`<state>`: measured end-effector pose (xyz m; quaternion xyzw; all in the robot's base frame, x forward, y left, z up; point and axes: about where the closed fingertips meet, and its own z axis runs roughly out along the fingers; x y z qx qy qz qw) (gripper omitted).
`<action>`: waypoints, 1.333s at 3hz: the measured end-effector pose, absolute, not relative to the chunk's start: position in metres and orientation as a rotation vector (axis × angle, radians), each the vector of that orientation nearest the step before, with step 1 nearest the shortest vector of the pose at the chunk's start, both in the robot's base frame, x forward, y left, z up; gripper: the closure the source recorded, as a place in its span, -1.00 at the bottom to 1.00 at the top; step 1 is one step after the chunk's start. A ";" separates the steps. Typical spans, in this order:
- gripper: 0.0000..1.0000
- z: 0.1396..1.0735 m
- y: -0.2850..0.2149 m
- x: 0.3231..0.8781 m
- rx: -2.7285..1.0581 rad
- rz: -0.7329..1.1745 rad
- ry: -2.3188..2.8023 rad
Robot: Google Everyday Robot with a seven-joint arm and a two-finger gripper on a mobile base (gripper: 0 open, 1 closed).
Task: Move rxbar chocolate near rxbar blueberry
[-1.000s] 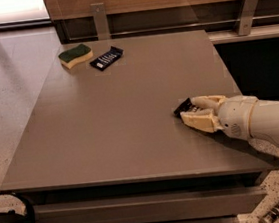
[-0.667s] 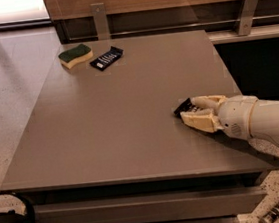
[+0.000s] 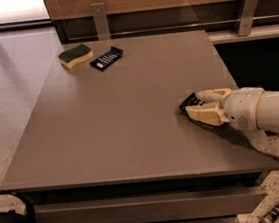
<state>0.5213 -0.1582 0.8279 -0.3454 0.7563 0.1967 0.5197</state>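
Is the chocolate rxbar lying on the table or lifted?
Just lifted, apparently: the rxbar chocolate shows a dark end just over the table near its right edge, at the gripper.

Plain grey-brown tabletop (image 3: 131, 129). At its right edge, the cream-and-white hand (image 3: 194, 104) is at the rxbar chocolate (image 3: 187, 103) — black. Near the far left corner: rxbar blueberry (image 3: 106, 58), navy with white lettering rows — beside a green-and-yellow sponge (image 3: 75, 56).

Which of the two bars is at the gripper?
The black rxbar chocolate, at the gripper near the table edge; the navy rxbar blueberry lies far off beside the sponge.
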 end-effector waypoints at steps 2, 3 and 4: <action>1.00 0.901 -0.184 0.592 -0.922 0.359 1.744; 1.00 0.936 -0.178 0.635 -0.953 0.306 1.698; 1.00 0.970 -0.141 0.677 -1.000 0.258 1.642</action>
